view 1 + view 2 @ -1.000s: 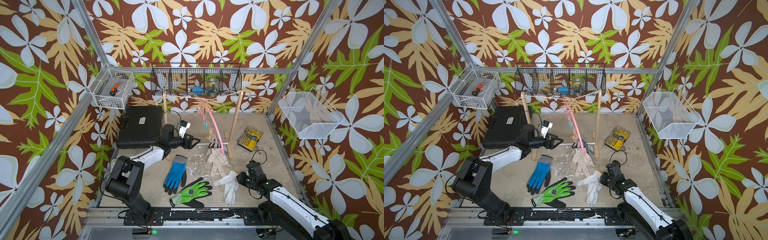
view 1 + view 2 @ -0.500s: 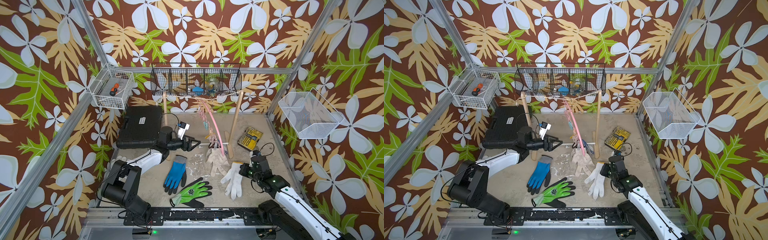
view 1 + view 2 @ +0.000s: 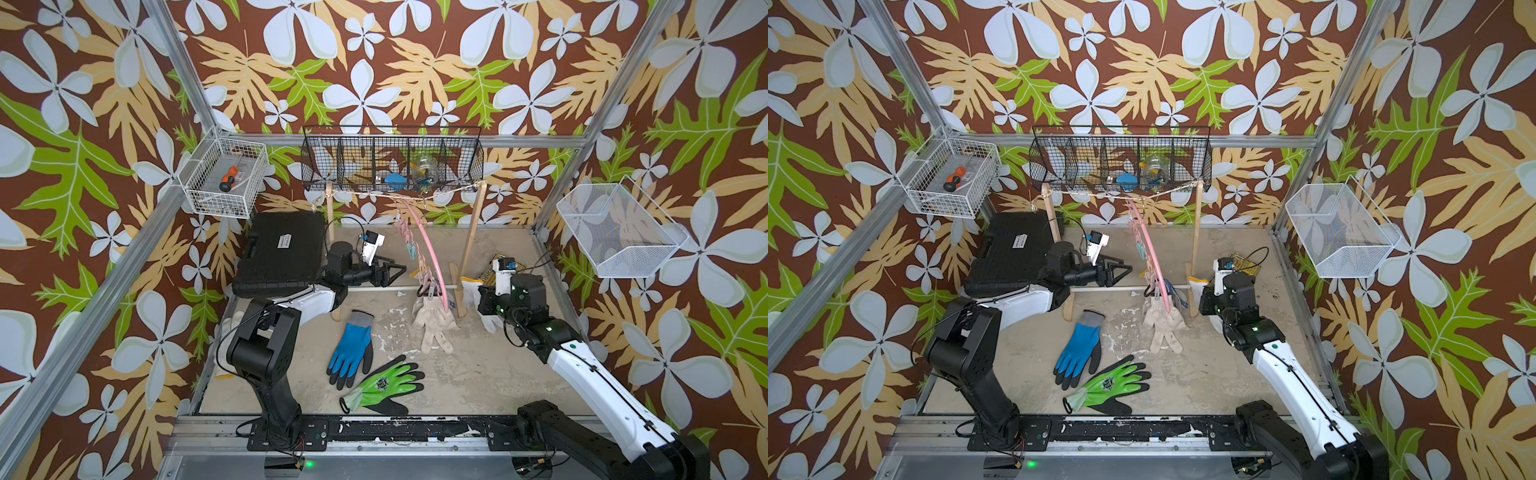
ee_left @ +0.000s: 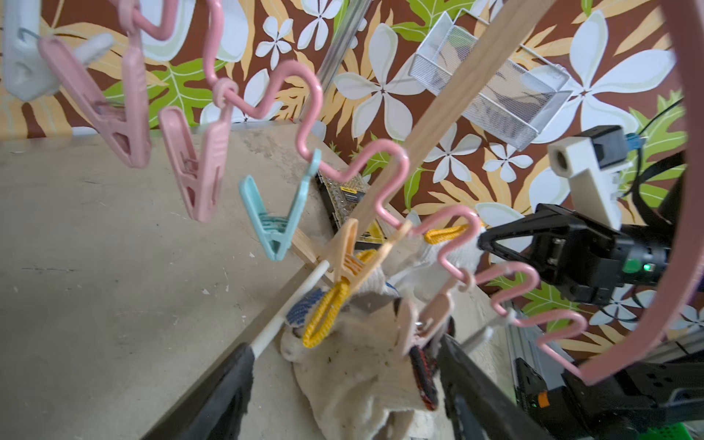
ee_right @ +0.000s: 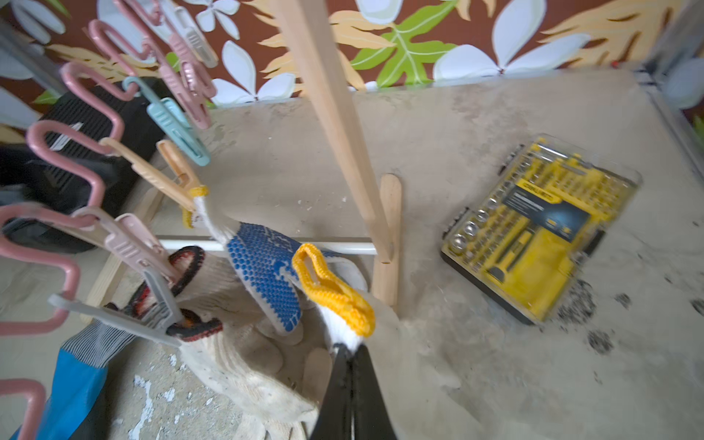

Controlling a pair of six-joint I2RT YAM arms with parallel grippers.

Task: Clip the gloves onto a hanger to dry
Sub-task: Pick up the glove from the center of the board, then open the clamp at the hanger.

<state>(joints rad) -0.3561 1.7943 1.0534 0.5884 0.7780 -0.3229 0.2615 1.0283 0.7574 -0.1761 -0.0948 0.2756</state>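
Observation:
The pink hanger [image 3: 430, 249] hangs from the string of a wooden rack, with pastel clips on its wavy bar [image 4: 304, 99]. A dirty beige glove [image 3: 432, 324] and a blue-dotted glove [image 5: 266, 266] hang clipped at its low end. My right gripper [image 5: 348, 348] is shut on a white glove with a yellow cuff [image 5: 335, 301], held up beside the rack's right post, close to the clips. My left gripper [image 3: 395, 272] stands open just left of the hanger, nothing between its fingers [image 4: 224, 396]. A blue glove [image 3: 351, 349] and a green glove [image 3: 384, 384] lie on the floor.
A black tool case [image 3: 282, 253] lies behind the left arm. A yellow bit set [image 5: 541, 228] sits at the back right. The rack's wooden post [image 3: 469, 237] and white cross rod [image 3: 374, 287] stand between the arms. Wire baskets [image 3: 226, 183] hang on the walls.
My right gripper closed on the white glove on the front floor and carried it up and back to the hanger. The left gripper edged back and up.

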